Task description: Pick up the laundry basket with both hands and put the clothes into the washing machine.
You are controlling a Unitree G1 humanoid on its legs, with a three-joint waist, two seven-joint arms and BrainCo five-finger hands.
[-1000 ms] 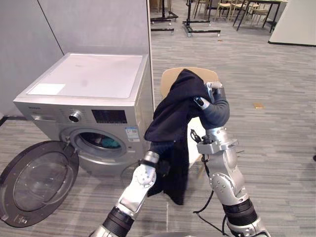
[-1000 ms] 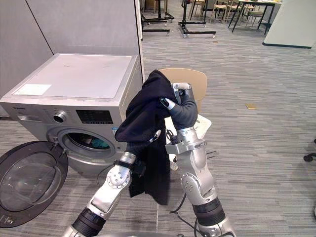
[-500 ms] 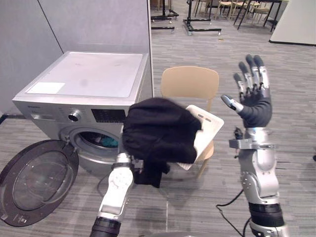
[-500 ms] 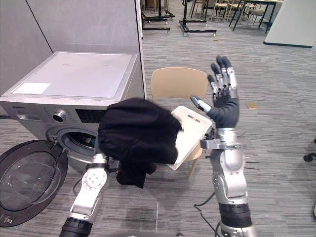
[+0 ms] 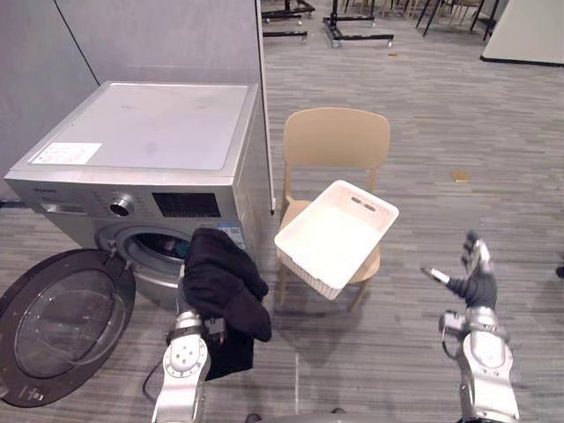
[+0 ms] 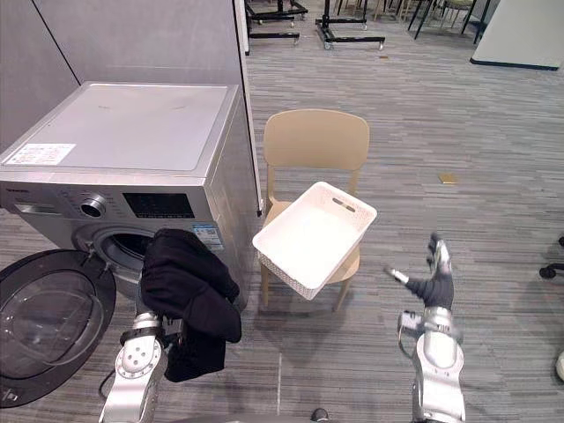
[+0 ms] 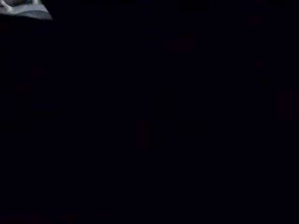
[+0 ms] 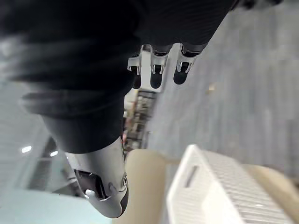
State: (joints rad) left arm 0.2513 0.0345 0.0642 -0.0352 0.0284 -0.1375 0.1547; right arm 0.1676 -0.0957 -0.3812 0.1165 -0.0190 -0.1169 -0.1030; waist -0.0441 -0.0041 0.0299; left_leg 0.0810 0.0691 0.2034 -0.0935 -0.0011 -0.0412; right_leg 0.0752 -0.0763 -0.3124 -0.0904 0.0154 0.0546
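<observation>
At the lower left of the frame the washer's round door [image 5: 66, 322] stands swung open, near the floor. Above and to its right is the washer [image 5: 141, 145], its drum opening [image 5: 159, 249] facing me. Just right of that opening, low in the frame, a black garment [image 5: 220, 286] hangs bunched over the end of my left arm [image 5: 181, 374], its lower part dangling beside the arm. My left robot hand is buried under the cloth, so I cannot tell whether its fingers are curled or straight; in my left wrist view the garment is dark cloth right up against the camera.

In the middle of the frame a tan chair [image 5: 336, 139] stands next to the washer. The white basket [image 5: 335, 236] lies tilted on its seat, open side up and showing a bare white bottom.

At the lower right, well apart from the chair, my right robot hand [image 5: 473, 284] is raised with fingers [image 8: 158, 72] straight and spread, thumb out to the side, holding nothing.
</observation>
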